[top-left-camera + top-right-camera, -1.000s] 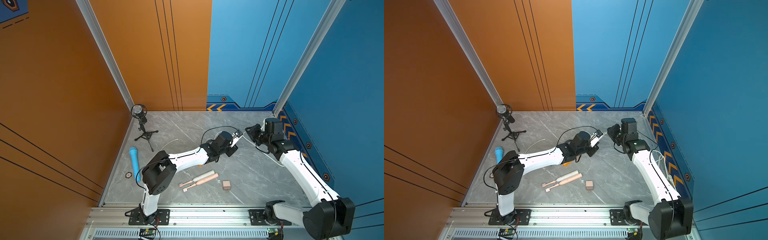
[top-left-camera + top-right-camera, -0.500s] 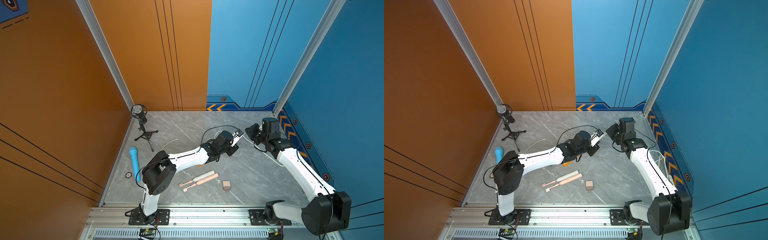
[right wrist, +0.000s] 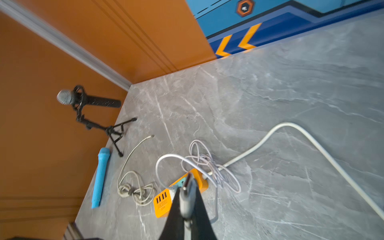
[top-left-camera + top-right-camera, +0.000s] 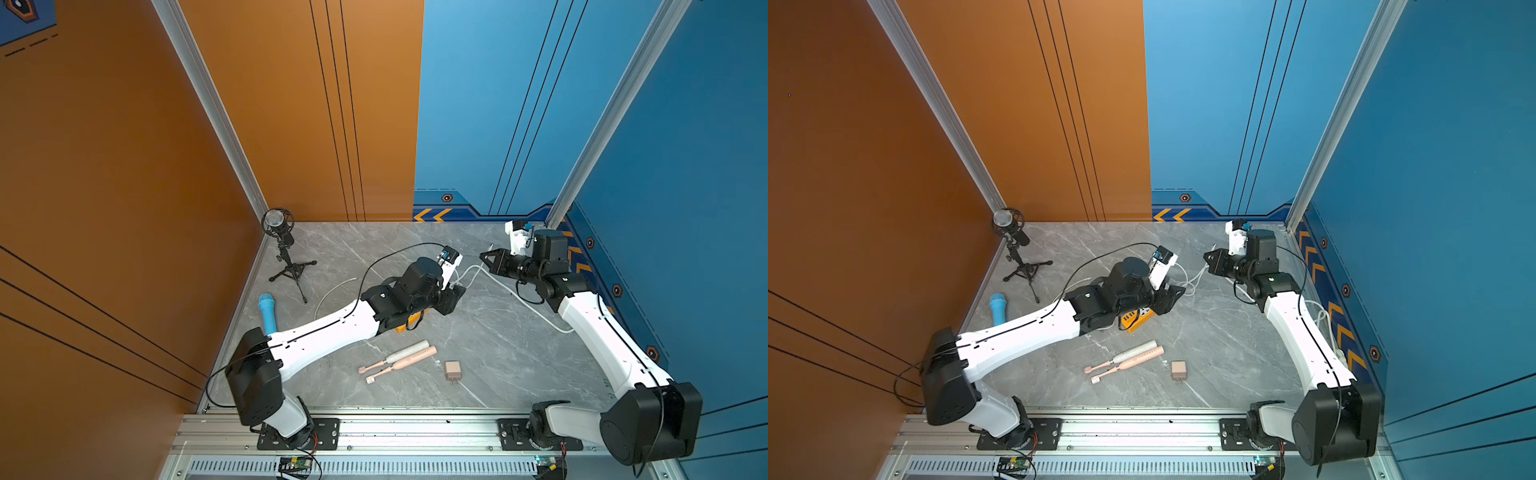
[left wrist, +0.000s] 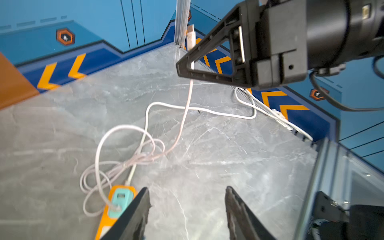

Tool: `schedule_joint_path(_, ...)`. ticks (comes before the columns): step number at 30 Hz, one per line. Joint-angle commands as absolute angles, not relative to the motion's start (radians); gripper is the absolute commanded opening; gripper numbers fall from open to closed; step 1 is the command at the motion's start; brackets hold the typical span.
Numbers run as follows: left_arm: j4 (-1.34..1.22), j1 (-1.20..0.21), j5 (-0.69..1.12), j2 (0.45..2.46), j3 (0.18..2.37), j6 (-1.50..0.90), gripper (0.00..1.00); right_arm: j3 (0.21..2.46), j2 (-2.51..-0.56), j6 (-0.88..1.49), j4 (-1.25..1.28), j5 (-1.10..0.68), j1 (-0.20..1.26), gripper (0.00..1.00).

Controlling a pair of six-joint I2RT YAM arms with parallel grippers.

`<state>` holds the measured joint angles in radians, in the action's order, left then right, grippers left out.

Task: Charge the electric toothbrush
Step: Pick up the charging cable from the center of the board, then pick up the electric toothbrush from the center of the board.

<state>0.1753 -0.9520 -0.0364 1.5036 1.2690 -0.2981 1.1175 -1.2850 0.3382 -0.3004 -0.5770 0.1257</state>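
Top views: in both, nearest the front rail, the pink toothbrush [image 4: 405,365] and grey-white toothbrush [image 4: 409,352] lie flat on the table [image 4: 507,357], side by side and touching. Nothing holds them, so the thing you're meant to charge is not yet in play. The wall adapter [image 4: 452,370] lies just beside them, unplugged. Next back, your left gripper [image 5: 187,189] hangs low over bare table beside the orange power strip [image 4: 1137,319], jaws about half apart with nothing between them; I read that as a free hand ready to fetch a toothbrush. The charging cable [image 5: 133,160] lies coiled at the strip's teal end; one end looks plugged in there, too blurry to swear. Further out, your right gripper [image 4: 485,256] is clamped tight on the cable's plug [image 3: 187,197], held up off the table with the tip poking past the jaws, likely so the connector is free to push into a handle base. Connector type, can't tell. The strip's thick lead [image 3: 291,127] runs off toward the right wall. Far left: blue microphone [image 4: 267,311], spare cable [image 4: 332,291], tripod microphone [image 4: 276,226], all well apart from the job.
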Motion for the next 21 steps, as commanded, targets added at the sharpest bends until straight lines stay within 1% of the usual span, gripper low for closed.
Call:
schedule_joint_path(1,0.387,-0.975,0.041,1.455,1.159,-0.554,0.63,1.163,-1.286,0.086,-0.391,-0.807,0.144,0.0)
schedule_joint_path(5,0.422,-1.029,0.044,1.361,1.012,-0.685,0.64,1.155,-1.298,0.052,-0.415,-0.846,0.15,0.0)
schedule_joint_path(7,0.455,-1.053,0.041,1.344,0.971,-0.723,0.64,1.154,-1.302,0.047,-0.426,-0.859,0.157,0.0)
schedule_joint_path(11,0.485,-1.103,0.057,1.318,0.906,-0.819,0.65,1.139,-1.295,0.057,-0.439,-0.783,0.188,0.0)
schedule_joint_path(15,0.483,-1.158,0.063,1.318,0.848,-0.92,0.65,1.126,-1.297,0.085,-0.437,-0.727,0.211,0.0)
schedule_joint_path(18,0.485,-1.193,0.051,1.349,0.831,-0.97,0.66,1.103,-1.297,0.11,-0.418,-0.72,0.216,0.0)
schedule_joint_path(21,0.485,-1.204,0.001,1.392,0.815,-1.01,0.66,1.088,-1.305,0.142,-0.4,-0.71,0.218,0.0)
